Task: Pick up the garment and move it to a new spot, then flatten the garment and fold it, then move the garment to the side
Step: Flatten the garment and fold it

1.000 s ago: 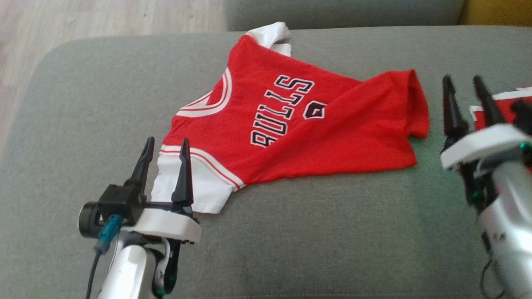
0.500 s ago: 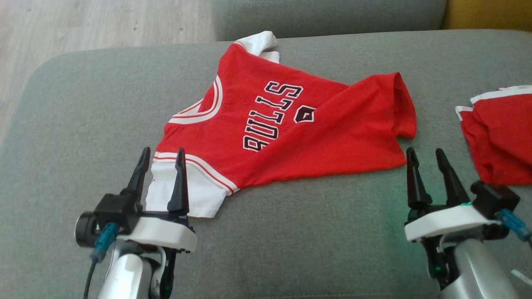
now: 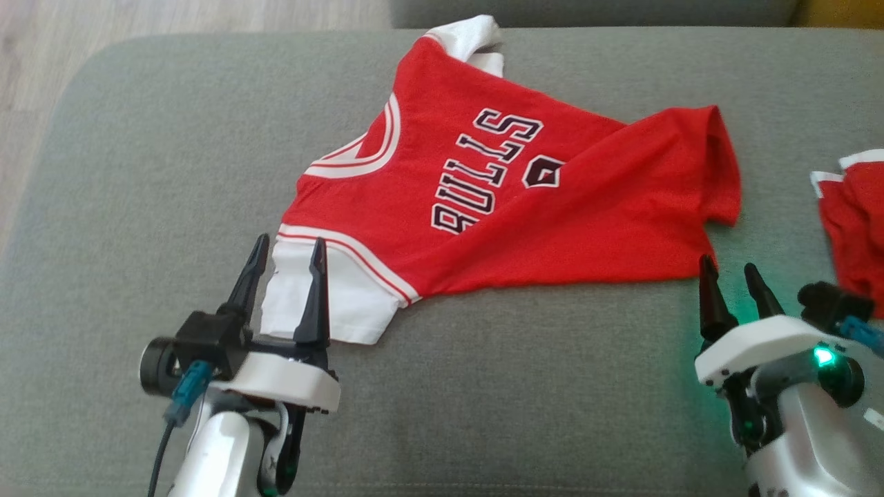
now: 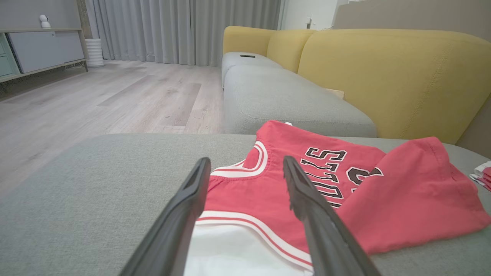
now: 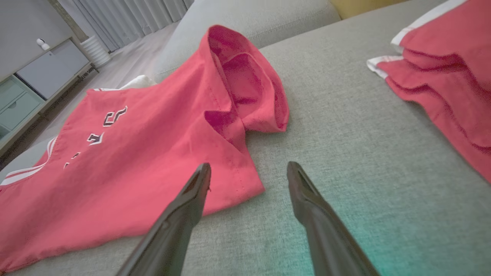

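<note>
Your jersey lies on the grey cushion, wood floor past its left edge, perhaps shorts at right; left gripper and right gripper gape empty.

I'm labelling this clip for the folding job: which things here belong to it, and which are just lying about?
In the job: red Bulls jersey; left claw and right claw, both open; grey cushion under it.
Lying about: other red garment at the cushion's right; yellow sofa back; cabinet across the room.
</note>
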You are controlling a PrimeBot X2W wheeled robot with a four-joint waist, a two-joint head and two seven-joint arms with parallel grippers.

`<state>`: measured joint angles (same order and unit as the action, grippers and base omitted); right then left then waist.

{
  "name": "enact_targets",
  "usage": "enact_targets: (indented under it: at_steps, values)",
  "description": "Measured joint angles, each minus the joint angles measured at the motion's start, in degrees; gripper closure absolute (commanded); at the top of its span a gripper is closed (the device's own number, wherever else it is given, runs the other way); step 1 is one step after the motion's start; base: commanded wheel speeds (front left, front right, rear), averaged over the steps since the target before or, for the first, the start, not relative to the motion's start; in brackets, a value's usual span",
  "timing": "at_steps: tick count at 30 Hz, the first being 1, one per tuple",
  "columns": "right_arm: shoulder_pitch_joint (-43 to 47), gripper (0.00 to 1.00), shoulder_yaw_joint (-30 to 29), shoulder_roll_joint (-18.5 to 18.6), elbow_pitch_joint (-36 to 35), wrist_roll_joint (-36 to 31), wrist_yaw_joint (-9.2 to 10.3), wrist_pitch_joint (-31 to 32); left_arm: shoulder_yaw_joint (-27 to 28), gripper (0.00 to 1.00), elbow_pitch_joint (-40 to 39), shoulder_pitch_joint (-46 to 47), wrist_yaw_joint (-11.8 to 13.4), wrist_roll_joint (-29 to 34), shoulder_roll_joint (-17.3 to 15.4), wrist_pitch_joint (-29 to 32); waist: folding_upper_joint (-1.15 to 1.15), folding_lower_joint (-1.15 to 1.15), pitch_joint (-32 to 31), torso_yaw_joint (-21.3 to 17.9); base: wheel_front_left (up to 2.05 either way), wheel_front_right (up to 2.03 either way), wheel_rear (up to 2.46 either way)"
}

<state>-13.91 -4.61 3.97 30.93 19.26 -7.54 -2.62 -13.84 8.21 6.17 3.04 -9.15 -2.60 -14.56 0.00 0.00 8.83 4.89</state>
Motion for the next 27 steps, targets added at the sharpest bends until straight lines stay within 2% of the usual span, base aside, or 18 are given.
enact_targets:
  at_steps: [7,14,15,16,17,22,27]
  values:
    - [-4.4,0.00,-1.7,-0.3,7.8,2.3,0.01,1.7,-0.2,0.00,0.4,1.2,0.0,0.0,0.0,0.0,0.00,0.00,1.6,1.6,0.00,0.00,0.00]
    - [-8.1,0.00,1.4,-0.3,11.4,3.5,0.00,1.6,-0.2,0.00,0.7,1.4,0.0,0.0,0.0,0.0,0.00,0.00,2.5,2.0,0.00,0.00,0.00]
    - [-8.3,0.53,2.1,-0.3,11.7,3.9,0.00,1.6,-0.2,0.00,0.8,1.5,0.0,0.0,0.0,0.0,0.00,0.00,2.5,2.0,0.00,0.00,0.00]
    - [-8.5,0.86,2.5,-0.2,12.0,4.2,0.01,1.2,-0.1,0.00,0.8,1.6,0.0,0.0,0.0,0.0,0.00,0.00,2.5,1.9,0.00,0.00,0.00]
    - [-8.7,1.00,2.9,-0.2,12.3,4.5,0.00,0.8,-0.1,0.00,0.9,1.7,0.0,0.0,0.0,0.0,0.00,0.00,2.5,1.8,0.00,0.00,0.00]
    - [-8.7,1.00,3.5,0.5,13.9,4.5,0.00,-2.3,0.3,0.00,1.5,1.8,0.1,0.0,0.0,0.0,0.00,0.00,1.6,0.9,0.00,0.00,0.00]
    - [-8.7,1.00,-1.7,2.6,14.2,5.3,0.00,-5.8,0.6,0.00,2.0,1.7,0.1,0.0,0.0,0.0,0.00,0.00,0.3,-0.1,0.00,0.00,0.00]
